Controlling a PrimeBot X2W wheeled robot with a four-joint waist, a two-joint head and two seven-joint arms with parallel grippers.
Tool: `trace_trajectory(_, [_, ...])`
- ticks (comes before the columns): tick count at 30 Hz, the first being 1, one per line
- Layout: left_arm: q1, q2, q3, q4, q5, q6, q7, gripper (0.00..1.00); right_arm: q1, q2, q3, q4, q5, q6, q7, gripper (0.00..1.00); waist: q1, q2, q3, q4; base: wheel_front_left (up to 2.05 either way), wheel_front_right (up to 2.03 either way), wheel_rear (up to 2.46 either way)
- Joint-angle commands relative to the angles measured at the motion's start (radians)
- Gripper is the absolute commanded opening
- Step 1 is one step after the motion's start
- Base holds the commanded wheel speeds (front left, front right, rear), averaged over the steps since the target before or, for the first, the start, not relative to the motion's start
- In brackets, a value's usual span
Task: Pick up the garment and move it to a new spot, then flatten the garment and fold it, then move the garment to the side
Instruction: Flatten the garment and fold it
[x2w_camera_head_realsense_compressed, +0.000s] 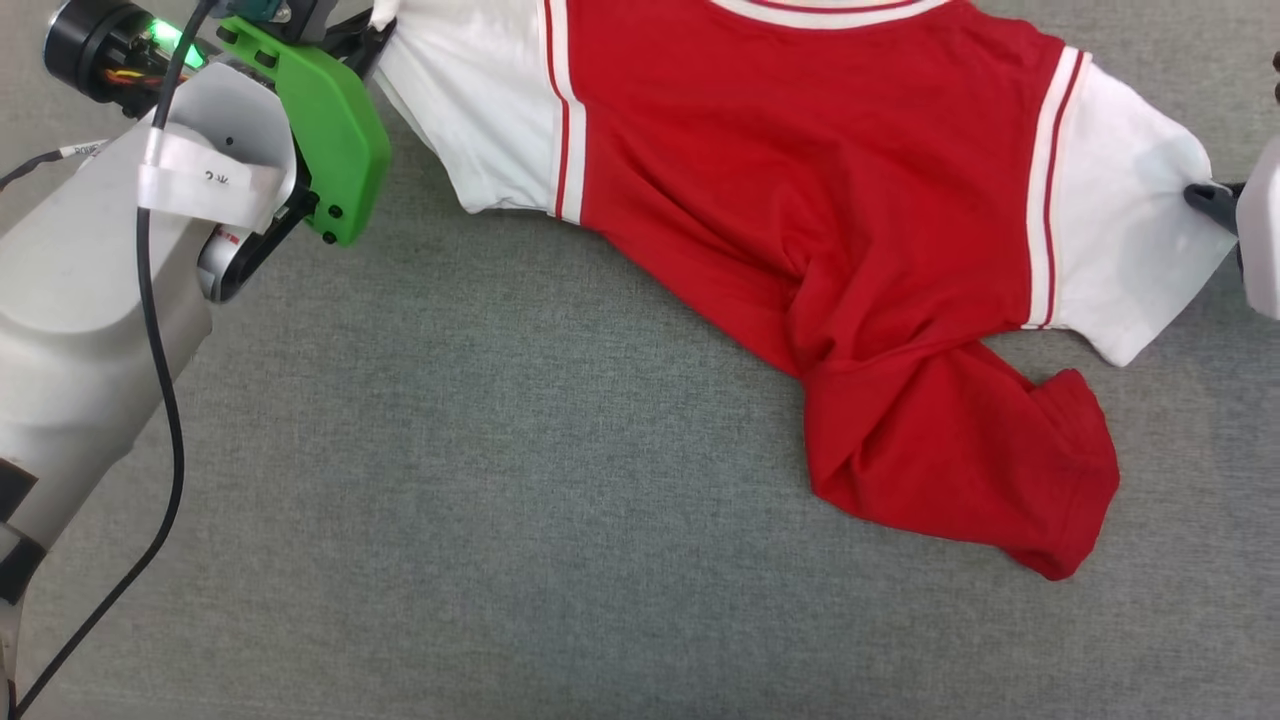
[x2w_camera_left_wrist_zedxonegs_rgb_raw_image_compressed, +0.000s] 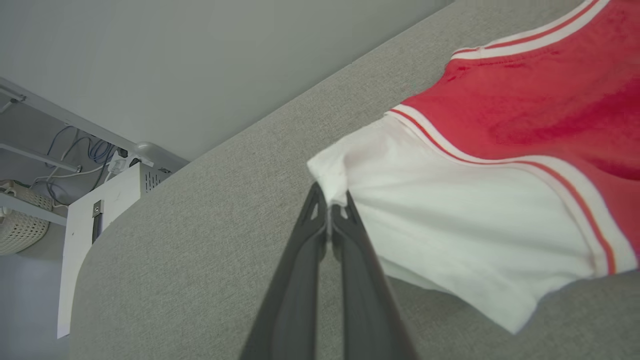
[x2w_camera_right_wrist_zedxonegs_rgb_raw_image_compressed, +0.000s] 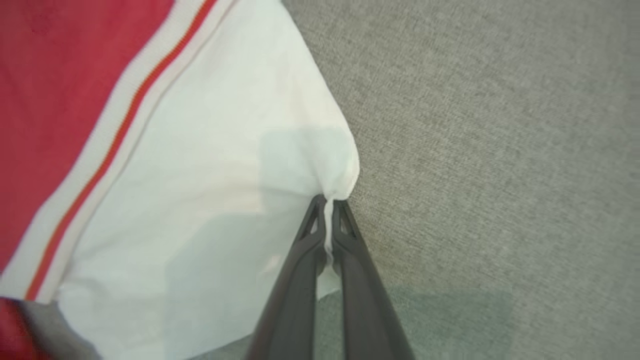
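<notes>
The garment (x2w_camera_head_realsense_compressed: 800, 200), a red shirt with white sleeves and striped trim, lies across the top of the grey table in the head view, its lower hem bunched at the lower right. My left gripper (x2w_camera_left_wrist_zedxonegs_rgb_raw_image_compressed: 330, 202) is shut on the edge of one white sleeve (x2w_camera_left_wrist_zedxonegs_rgb_raw_image_compressed: 450, 225); its green-cased wrist (x2w_camera_head_realsense_compressed: 320, 120) sits at the top left of the head view. At the right edge, my right gripper (x2w_camera_right_wrist_zedxonegs_rgb_raw_image_compressed: 327, 202) is shut on the hem of the other white sleeve (x2w_camera_right_wrist_zedxonegs_rgb_raw_image_compressed: 210, 200), and its dark fingertips (x2w_camera_head_realsense_compressed: 1210, 200) touch that sleeve.
Grey fabric tabletop (x2w_camera_head_realsense_compressed: 450, 480) stretches bare below and left of the shirt. Beyond the table's far edge, in the left wrist view, stand a white cabinet (x2w_camera_left_wrist_zedxonegs_rgb_raw_image_compressed: 100, 210), a wicker basket (x2w_camera_left_wrist_zedxonegs_rgb_raw_image_compressed: 20, 225) and loose cables.
</notes>
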Motion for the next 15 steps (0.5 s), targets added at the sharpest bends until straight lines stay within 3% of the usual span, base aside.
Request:
trace_trajectory(1, [-0.006, 0.001, 0.0, 0.008, -0.004, -0.006, -0.009, 0.0, 0.0, 0.011, 0.012, 0.008, 0.011, 0.0, -0.026, 0.0, 0.0, 0.0, -0.037, -0.015, 0.0, 0.0, 0.0])
trace_trajectory(15, [-0.032, 0.036, 0.013, -0.049, 0.039, 0.013, -0.12, 0.0, -0.065, 0.003, -0.012, 0.003, -0.041, 0.0, -0.415, 0.0, 0.0, 0.0, -0.258, -0.061, 0.0, 0.0, 0.0])
